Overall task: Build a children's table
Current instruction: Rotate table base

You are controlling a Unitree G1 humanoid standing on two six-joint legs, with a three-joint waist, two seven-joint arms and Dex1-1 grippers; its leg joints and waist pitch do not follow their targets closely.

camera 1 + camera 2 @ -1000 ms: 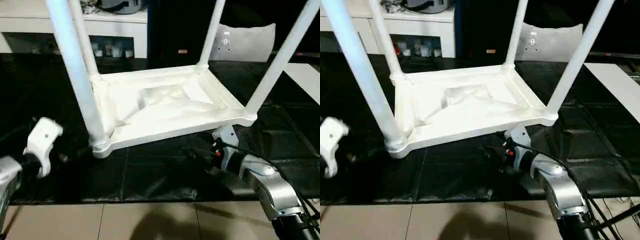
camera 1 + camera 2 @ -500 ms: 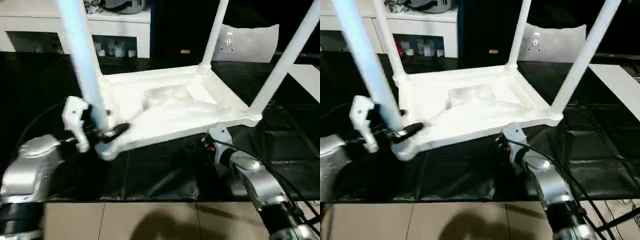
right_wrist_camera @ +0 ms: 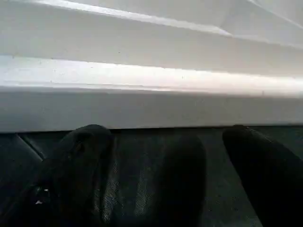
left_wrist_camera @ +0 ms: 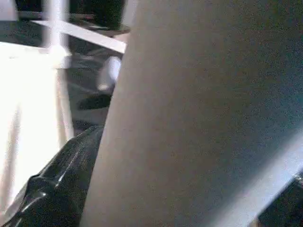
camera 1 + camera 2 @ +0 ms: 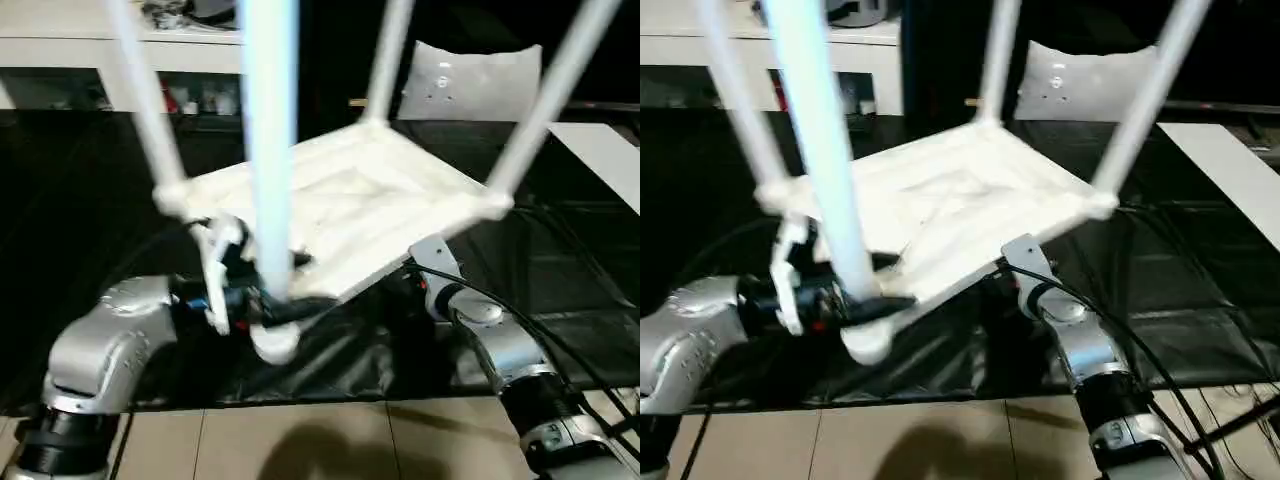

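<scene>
The white children's table (image 5: 350, 200) lies upside down, its four legs pointing up. The near corner (image 5: 275, 342) faces me and rests on the black sheet. My left gripper (image 5: 262, 300) is open, and its fingers straddle the base of the near leg (image 5: 268, 150). That leg (image 4: 189, 118) stands very close in the left wrist view. My right arm (image 5: 480, 335) reaches to the table's near right edge. There my right gripper (image 3: 163, 161) is open, with nothing between its black fingers (image 3: 75, 161) and the table's rim (image 3: 151, 104) just ahead.
A black sheet (image 5: 570, 260) covers the work table under the children's table, with beige tiles (image 5: 300, 440) in front of it. White cabinets (image 5: 70, 45) stand at the back left. A grey-white panel with holes (image 5: 470, 80) leans at the back. A white board (image 5: 610, 150) lies at the right.
My left arm has come in from the left and its fingers now straddle the near leg. The table has swung round, and its near corner has moved right and towards me.
</scene>
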